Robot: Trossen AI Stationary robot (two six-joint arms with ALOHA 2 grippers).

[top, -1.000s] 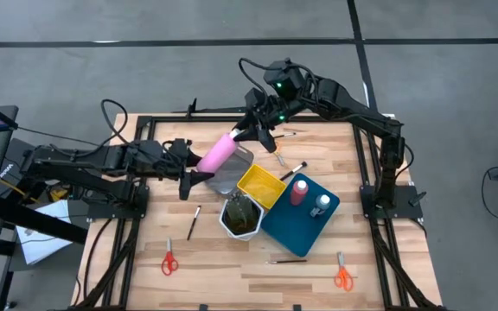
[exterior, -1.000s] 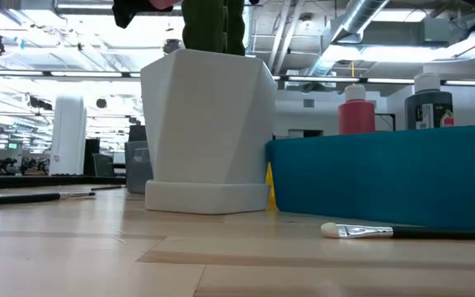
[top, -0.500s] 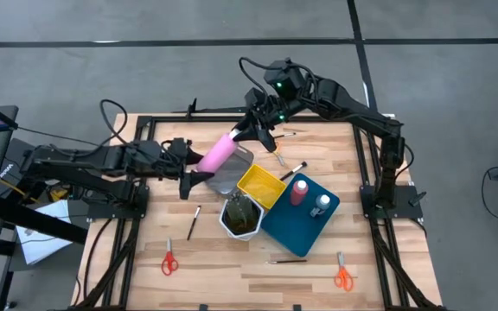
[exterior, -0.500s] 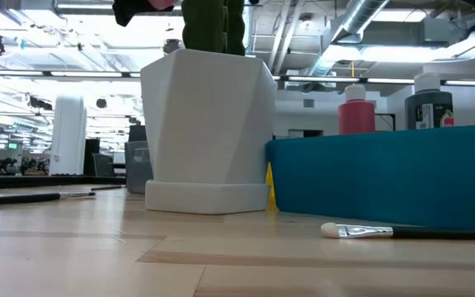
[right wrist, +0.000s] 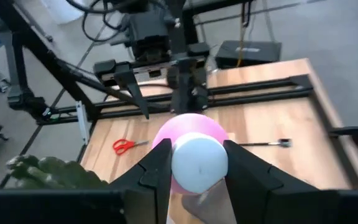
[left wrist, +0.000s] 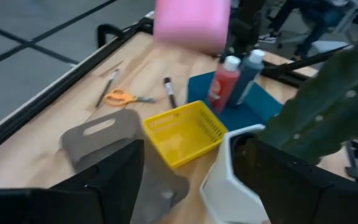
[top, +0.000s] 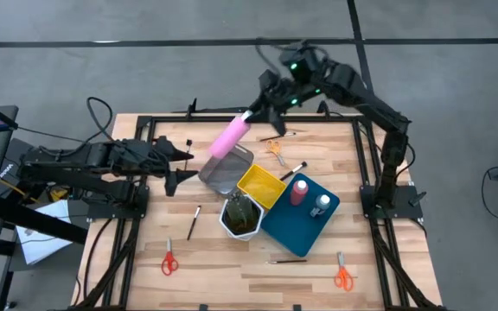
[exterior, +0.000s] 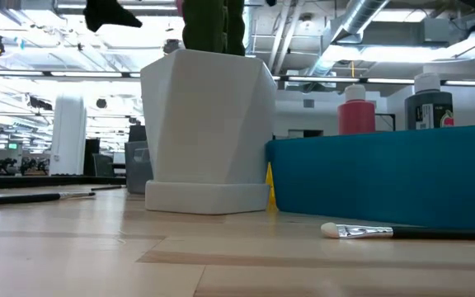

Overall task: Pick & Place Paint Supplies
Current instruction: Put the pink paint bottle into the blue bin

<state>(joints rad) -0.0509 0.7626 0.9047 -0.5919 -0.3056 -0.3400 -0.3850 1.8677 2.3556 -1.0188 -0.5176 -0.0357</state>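
We see the right gripper (top: 251,114) up near the far edge of the table, and it is squeezing the white cap end of a pink bottle (top: 228,138). The bottle hangs in the air on a slant, above the grey tray (top: 226,172). From the right wrist camera, the pink bottle (right wrist: 194,155) sits snug between the two dark fingers (right wrist: 160,171).

The left gripper (top: 177,168) is off to the side of the grey tray, well apart from the bottle. Its fingers are spread wide and it holds nothing.

The wooden table (top: 249,268) has a yellow tray (top: 260,185) next to the grey one, a white pot (top: 241,218) with a green plant, and a blue tray (top: 301,220). In the blue tray stand a red bottle (top: 298,191) and a small grey bottle (top: 321,206). Brushes lie loose on the wood, one near the front (top: 287,260). There are red scissors (top: 169,262) and orange scissors (top: 342,276) at the front, and another orange pair (top: 275,152) at the back.

The floor around the table is grey with dark lines.

The low camera shows us the room behind, with pipes and bright lights on the ceiling, which the top camera does not. It also shows the white pot (exterior: 209,132) big and close, and a brush (exterior: 402,232) lying in front of the blue tray (exterior: 386,177).
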